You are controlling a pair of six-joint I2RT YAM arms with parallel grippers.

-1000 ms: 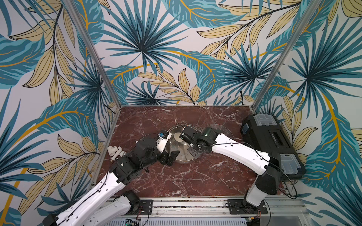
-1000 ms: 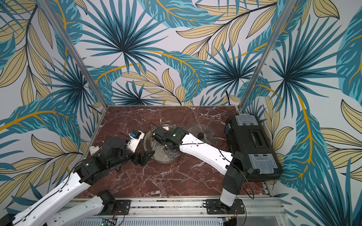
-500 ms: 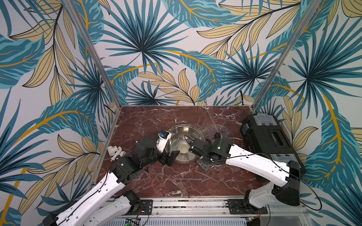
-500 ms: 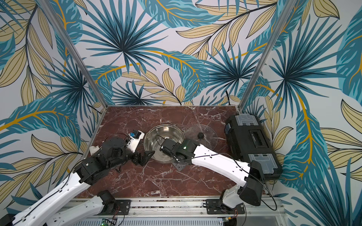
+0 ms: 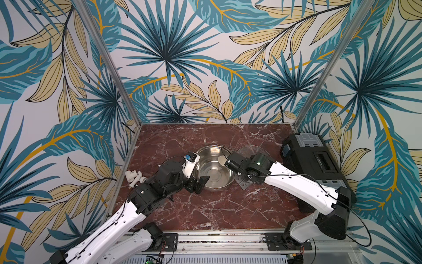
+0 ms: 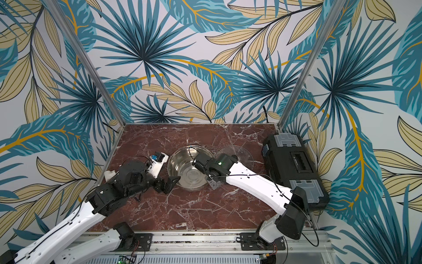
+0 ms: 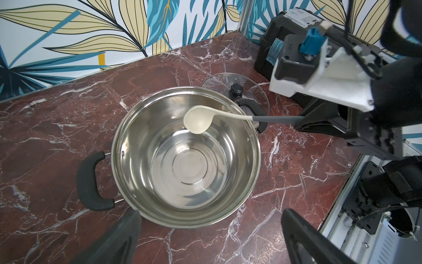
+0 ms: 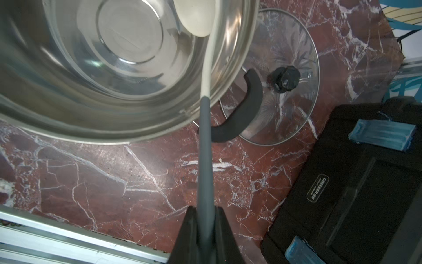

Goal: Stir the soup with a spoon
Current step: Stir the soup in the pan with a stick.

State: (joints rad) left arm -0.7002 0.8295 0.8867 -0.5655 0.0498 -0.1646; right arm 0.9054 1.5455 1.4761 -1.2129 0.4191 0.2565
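Note:
A round steel pot (image 5: 206, 182) (image 6: 182, 182) with two black side handles stands mid-table. Its inside (image 7: 189, 169) is bare and shiny, and no soup shows in it. My right gripper (image 8: 205, 211) (image 5: 228, 163) is shut on the grey handle of the spoon (image 8: 205, 160). It holds the spoon across the pot's right rim, with the cream bowl (image 7: 197, 120) (image 5: 220, 159) hanging over the inside near the wall. My left gripper (image 7: 210, 226) (image 5: 199, 182) is open at the pot's front-left rim, with nothing between its fingers.
A clear glass lid (image 5: 253, 150) (image 7: 251, 91) with a black knob lies flat just right of the pot. A black toolbox (image 5: 312, 164) fills the right edge. White pipe pieces (image 5: 133, 178) lie at the left edge. A metal rail (image 5: 217, 237) runs along the front.
My right arm has drawn back from over the pot toward the right, carrying the spoon, so the pot's inside now shows. The left arm has not moved.

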